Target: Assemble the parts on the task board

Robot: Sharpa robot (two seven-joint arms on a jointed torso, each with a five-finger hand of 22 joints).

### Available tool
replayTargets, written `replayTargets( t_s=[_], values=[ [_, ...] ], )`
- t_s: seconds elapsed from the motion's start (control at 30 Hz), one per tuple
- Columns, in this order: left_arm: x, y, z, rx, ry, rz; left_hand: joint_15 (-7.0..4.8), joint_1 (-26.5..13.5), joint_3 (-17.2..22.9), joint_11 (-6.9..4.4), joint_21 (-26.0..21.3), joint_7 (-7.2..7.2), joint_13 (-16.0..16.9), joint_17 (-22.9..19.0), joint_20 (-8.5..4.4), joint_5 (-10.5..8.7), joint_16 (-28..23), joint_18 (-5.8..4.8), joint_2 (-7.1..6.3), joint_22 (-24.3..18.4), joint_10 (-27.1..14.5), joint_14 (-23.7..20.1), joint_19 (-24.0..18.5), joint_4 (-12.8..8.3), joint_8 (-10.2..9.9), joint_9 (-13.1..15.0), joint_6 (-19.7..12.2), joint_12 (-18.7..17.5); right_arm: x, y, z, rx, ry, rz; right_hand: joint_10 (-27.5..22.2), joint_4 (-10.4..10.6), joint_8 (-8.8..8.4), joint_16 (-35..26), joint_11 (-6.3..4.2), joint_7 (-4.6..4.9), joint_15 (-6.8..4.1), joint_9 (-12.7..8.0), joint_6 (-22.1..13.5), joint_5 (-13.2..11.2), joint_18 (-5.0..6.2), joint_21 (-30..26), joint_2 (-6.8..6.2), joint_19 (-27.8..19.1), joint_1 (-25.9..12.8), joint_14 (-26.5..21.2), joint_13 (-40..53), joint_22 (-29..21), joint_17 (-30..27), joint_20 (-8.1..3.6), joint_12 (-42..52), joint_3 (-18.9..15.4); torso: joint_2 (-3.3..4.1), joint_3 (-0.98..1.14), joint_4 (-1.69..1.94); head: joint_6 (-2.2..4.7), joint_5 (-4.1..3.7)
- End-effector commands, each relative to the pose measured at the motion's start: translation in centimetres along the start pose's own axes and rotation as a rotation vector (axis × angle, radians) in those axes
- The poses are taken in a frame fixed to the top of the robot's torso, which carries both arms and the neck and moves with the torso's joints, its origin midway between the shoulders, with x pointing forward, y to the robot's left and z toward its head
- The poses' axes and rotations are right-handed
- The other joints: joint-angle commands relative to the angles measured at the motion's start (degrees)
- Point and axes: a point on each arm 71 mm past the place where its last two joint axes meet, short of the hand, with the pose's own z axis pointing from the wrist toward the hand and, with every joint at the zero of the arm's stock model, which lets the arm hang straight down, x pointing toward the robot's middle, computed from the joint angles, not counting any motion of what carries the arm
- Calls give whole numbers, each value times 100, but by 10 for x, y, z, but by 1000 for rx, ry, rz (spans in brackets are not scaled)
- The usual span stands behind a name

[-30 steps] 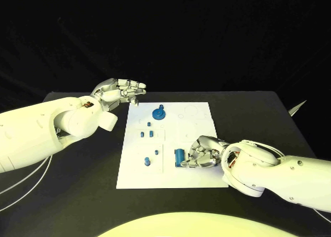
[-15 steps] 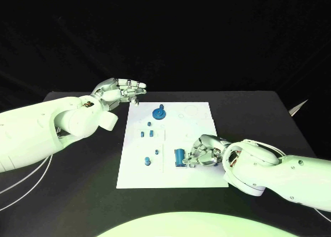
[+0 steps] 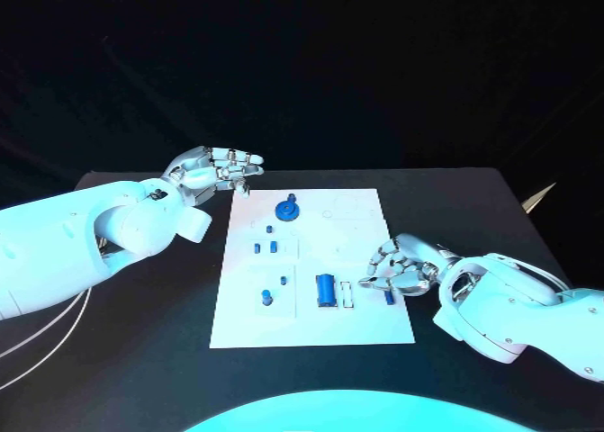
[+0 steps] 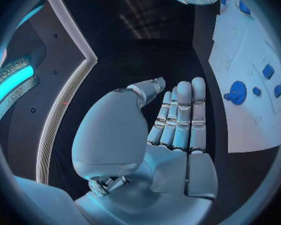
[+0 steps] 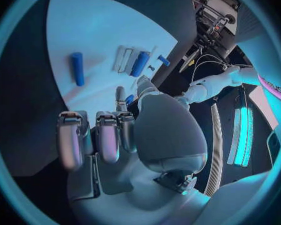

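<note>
While my right hand [image 3: 403, 270] is closed, the smooth blue cylinder [image 3: 327, 290] lies lengthwise along the flat white board [image 3: 360, 324].

The near strip of the task board [image 3: 315, 328] lies bare, open to a hand from the front; the right hand [image 3: 403, 267] sits over the board's right edge, just beside the blue cylinder [image 3: 327, 290] and blocking that side; the blue round knob part [image 3: 289, 210] lies flat at the far end; the left hand [image 3: 219, 166] hangs off the far left corner, fingers apart; small blue pieces [image 3: 265, 246] dot the left half.
</note>
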Motion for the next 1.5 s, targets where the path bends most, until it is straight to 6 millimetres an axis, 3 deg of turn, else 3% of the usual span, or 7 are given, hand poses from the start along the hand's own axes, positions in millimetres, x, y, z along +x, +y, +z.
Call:
replayTargets(
  t_s=[0.03, 0.23, 0.47, 0.77, 1.5],
  values=[
    [3, -1, 0, 13, 15, -1, -8, -48, -30, 14, -29, 78, -2, -8, 49, 27, 26, 40, 20, -10, -44, -49, -3, 14, 17, -8, -41, 20, -12, -7, -5, -23, -66, -7, 481, -50, -52, -15, 47, 16, 58, -20, -44, -8, 24, 0, -13, 526, 106, 569, 1384, 1419, 1378, 56, -26, 15, 2, -5, 5, 48, -71],
    [4, -2, 0, 17, 20, -2, -8, -52, -33, 14, -30, 78, -2, -9, 49, 26, 27, 40, 18, -10, -45, -49, -3, 16, 20, -9, -41, 23, -22, -28, -11, 28, -92, -92, 477, -49, -69, -7, 54, 22, 66, -27, -13, -13, 19, 28, -54, 532, 132, 573, 1381, 1427, 1396, 66, -34, 5, 10, 3, 4, 43, -151],
    [5, -2, 0, 19, 22, -3, -8, -52, -33, 14, -30, 78, -2, -9, 49, 26, 27, 40, 18, -10, -45, -49, -3, 16, 20, -9, -41, 23, -13, -40, -13, 78, -57, -142, 552, 148, -54, 23, 16, -29, 42, -18, 206, -13, -9, 168, -111, 561, 9, 587, 1458, 1465, 1460, 66, 144, -78, 10, 8, 9, 33, -158],
    [5, -2, 0, 18, 25, -4, -6, -63, -38, 15, -33, 78, -2, -11, 51, 25, 29, 39, 16, -13, -46, -50, -4, 24, 25, -9, -42, 30, 10, -45, -6, 132, 8, -164, 550, 188, -44, 26, -15, -65, 16, 11, 310, -13, -9, 173, -100, 562, -158, 589, 1456, 1466, 1467, 47, 137, -178, 10, 6, 29, 8, -149],
    [4, -2, 0, 15, 26, -4, -6, -63, -38, 15, -33, 78, -2, -11, 51, 25, 29, 39, 16, -13, -46, -50, -4, 24, 25, -9, -42, 30, 25, -46, 5, 155, 42, -204, 545, 136, -26, 30, -50, -105, -14, 46, 392, -2, -9, 171, -11, 562, -72, 590, 1450, 1466, 1475, 22, 124, -140, 13, 4, 18, 2, -110]
  ],
)
